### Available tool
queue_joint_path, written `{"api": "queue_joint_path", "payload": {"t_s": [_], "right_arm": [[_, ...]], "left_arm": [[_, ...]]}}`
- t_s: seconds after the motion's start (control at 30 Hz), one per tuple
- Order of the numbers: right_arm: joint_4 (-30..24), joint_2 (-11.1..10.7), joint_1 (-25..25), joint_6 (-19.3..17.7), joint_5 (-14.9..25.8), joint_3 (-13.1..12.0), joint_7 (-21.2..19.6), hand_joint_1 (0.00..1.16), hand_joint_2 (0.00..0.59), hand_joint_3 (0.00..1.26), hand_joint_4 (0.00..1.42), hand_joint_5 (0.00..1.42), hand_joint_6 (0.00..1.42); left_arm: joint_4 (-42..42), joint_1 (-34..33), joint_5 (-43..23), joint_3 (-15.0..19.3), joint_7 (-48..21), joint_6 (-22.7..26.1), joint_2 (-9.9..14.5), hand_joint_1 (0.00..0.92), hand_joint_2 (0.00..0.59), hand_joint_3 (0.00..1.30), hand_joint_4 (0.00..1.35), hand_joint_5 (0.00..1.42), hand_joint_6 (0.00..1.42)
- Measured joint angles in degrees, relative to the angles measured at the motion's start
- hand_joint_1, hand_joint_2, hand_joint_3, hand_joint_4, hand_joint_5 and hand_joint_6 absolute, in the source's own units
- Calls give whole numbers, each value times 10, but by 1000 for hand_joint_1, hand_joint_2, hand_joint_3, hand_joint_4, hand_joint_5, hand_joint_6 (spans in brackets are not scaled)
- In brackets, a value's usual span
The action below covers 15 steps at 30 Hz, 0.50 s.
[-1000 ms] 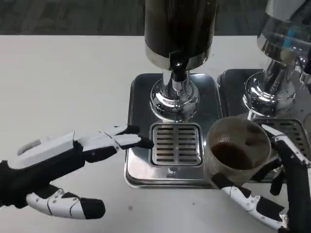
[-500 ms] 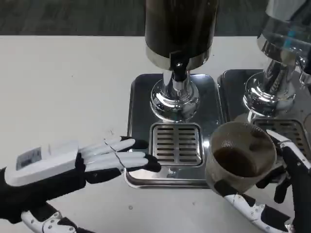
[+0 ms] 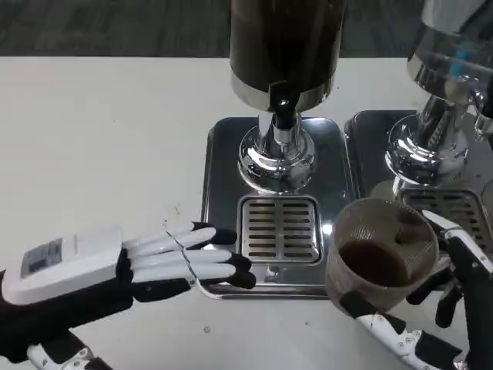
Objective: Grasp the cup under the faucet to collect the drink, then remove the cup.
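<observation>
Since a second ago my right hand [image 3: 431, 308] has drawn the cup [image 3: 381, 254] a little nearer the table's [image 3: 100, 131] near edge, and my left hand [image 3: 131, 266] has slid back toward that edge, its fingertips now over the tray's [image 3: 219, 193] front left corner instead of beside the grate [image 3: 280, 229].

My right hand is wrapped round the cup, fingers behind it on the right and the thumb under its near side. The cup is clear plastic with dark drink in the bottom. It sits off the tray's front right corner, away from the faucet [image 3: 283, 112] and the grate below it.

My left hand holds nothing; its fingers lie straight and slightly apart, pointing right.

The dispenser [image 3: 285, 46] stands at the tray's far end. A second dispenser [image 3: 447, 69] stands to the right on its own tray.
</observation>
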Motion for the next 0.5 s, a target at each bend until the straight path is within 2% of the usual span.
{"api": "queue_joint_path", "payload": {"t_s": [0.5], "right_arm": [[-5,2,5,-5,0,-6,4,758,202,631,726,928,1243]], "left_arm": [[0,6,-6,-2,14,-7,13,0,148,155,14,0,0]]}}
